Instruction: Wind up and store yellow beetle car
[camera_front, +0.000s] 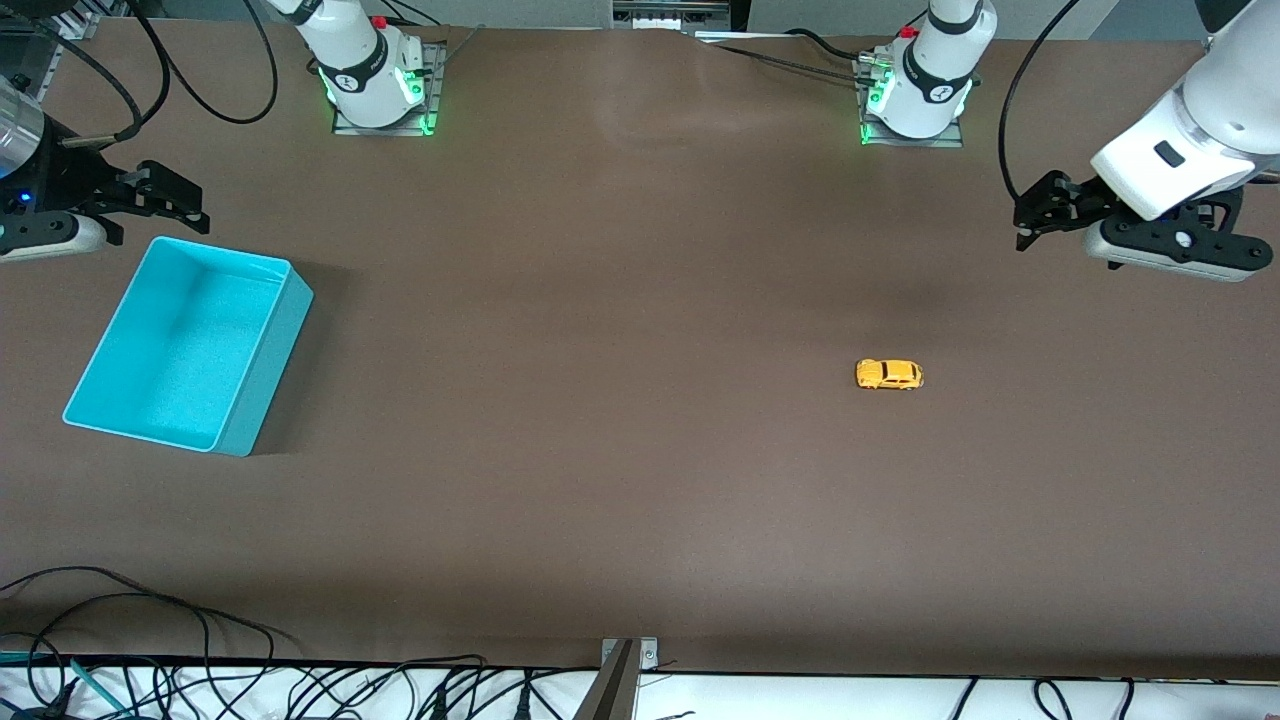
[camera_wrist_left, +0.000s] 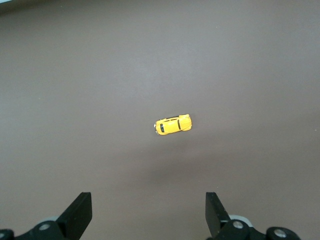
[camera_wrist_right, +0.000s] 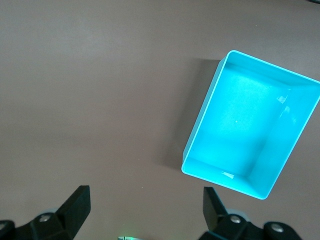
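Matte brown tabletop (camera_front: 620, 300), cables along its front edge. Small glossy yellow beetle car (camera_front: 889, 374), rounded body, sits on its wheels toward the left arm's end. Smooth turquoise plastic rectangular bin (camera_front: 250, 410) at the car's 9 o'clock, well apart. Left gripper (camera_front: 1040, 212) & right gripper (camera_front: 165, 200) hover w/ fingers spread wide, holding nothing.

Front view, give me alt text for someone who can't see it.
A tiny yellow beetle car sits alone on a brown table, toward the left arm's end. An empty turquoise bin sits toward the right arm's end. The open left gripper and right gripper hang above the table's ends.
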